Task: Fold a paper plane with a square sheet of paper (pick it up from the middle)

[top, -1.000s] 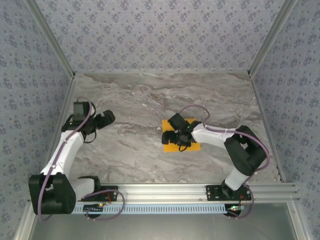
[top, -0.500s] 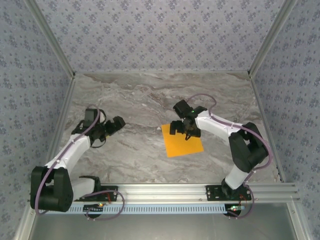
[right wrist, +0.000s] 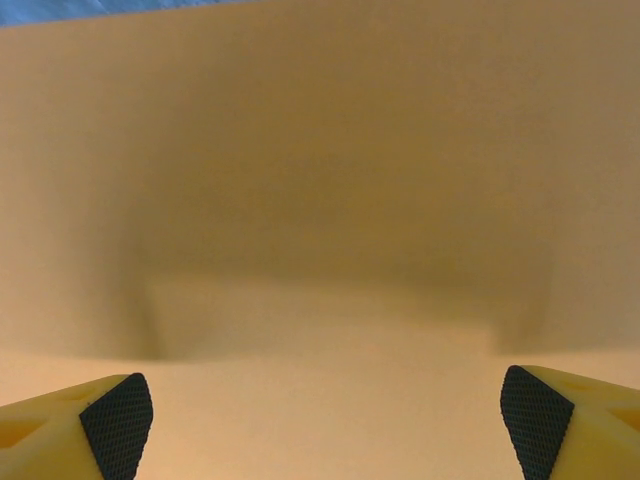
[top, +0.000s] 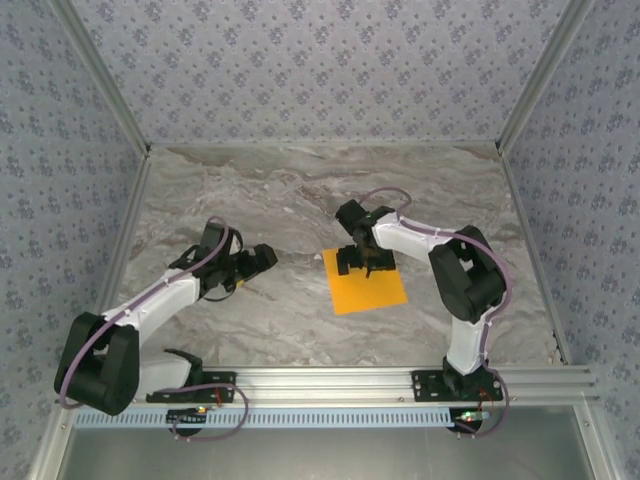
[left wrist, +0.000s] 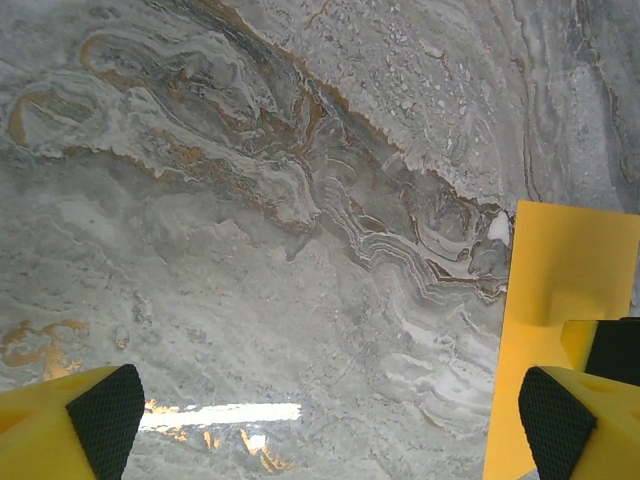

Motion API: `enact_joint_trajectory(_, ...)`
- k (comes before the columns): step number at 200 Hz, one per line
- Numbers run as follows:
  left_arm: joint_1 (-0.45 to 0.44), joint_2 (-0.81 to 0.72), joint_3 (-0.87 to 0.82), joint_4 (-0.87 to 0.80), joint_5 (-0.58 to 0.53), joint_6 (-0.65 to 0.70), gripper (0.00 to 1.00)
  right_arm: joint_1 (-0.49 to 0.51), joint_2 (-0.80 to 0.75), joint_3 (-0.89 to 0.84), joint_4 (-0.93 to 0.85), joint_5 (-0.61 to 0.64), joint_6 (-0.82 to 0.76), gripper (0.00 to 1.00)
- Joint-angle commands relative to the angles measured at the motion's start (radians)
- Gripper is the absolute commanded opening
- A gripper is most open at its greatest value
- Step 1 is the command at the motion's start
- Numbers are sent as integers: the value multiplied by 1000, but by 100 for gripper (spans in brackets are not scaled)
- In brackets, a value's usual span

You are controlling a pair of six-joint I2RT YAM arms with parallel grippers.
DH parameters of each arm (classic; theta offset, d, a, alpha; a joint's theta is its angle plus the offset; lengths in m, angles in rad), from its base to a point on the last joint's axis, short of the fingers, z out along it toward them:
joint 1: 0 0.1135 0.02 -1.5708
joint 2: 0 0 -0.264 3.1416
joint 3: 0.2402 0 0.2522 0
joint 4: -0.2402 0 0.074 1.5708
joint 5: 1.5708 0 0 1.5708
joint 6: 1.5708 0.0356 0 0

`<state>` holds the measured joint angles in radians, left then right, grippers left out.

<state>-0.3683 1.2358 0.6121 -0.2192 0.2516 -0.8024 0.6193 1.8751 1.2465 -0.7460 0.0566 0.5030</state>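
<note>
Left gripper (top: 256,262): We see it wide open. Its yellow fingers with rough black pads (left wrist: 100,410) hold nothing, and bare table lies between them.
Right gripper (top: 365,262): We see it wide open too. It hangs over the far edge of the square sheet of paper (top: 368,287), with its pads (right wrist: 118,420) far apart. We cannot tell if the tips touch the sheet.
Paper: It lies flat near the middle of the table (top: 250,200), a little toward the right edge. It is turned a bit, so its sides do not line up with the table's edges. It has no folds that we can see.
Room: The left gripper is to the left of the sheet and apart from it. Bare table runs from the sheet to the far edge and to both side edges.
Looks: The paper is thin, smooth and bright orange. The table is grey stone with brown swirls. Flowery walls (top: 320,70) stand on three sides. A metal rail (top: 330,380) runs along the near edge.
</note>
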Motion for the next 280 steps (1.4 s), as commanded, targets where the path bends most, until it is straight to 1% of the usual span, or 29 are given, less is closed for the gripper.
enact_joint_trajectory(1,-19,9,20,20,-26,-21,99,-9,30,-6,-25,-25,-17,93)
enact_joint_trajectory(32,-31,21,23,16,-34,-27,99,-12,72,-43,-5,-31,-10,89)
enact_joint_trajectory(71,-41,32,18,16,-44,-36,99,-18,111,-91,16,-14,6,78)
enact_joint_trajectory(113,-43,43,15,23,-45,-46,99,-26,91,-92,26,-8,17,69)
enact_joint_trajectory(121,-46,46,15,24,-45,-46,99,-27,83,-90,27,-7,18,66)
enact_joint_trajectory(131,-47,49,15,23,-45,-47,99,-31,71,-85,25,-4,20,65)
enact_joint_trajectory(149,-46,53,15,23,-46,-48,99,-30,39,-64,-1,13,22,65)
enact_joint_trajectory(164,-48,53,14,22,-46,-48,99,-16,-14,-46,-27,33,25,69)
enact_joint_trajectory(170,-49,54,14,21,-48,-49,99,-11,-35,-23,-38,39,24,71)
enact_joint_trajectory(187,-48,59,15,24,-47,-50,99,8,-77,-3,-58,41,21,84)
enact_joint_trajectory(205,-50,66,15,30,-47,-54,99,26,-76,6,-60,7,22,91)
enact_joint_trajectory(220,-52,73,15,34,-47,-56,99,37,-52,3,-54,-3,27,93)
enact_joint_trajectory(251,-54,78,15,33,-45,-59,99,37,7,-6,-42,-27,33,92)
enact_joint_trajectory(280,-57,78,15,27,-45,-61,99,32,43,-21,-28,-23,37,92)
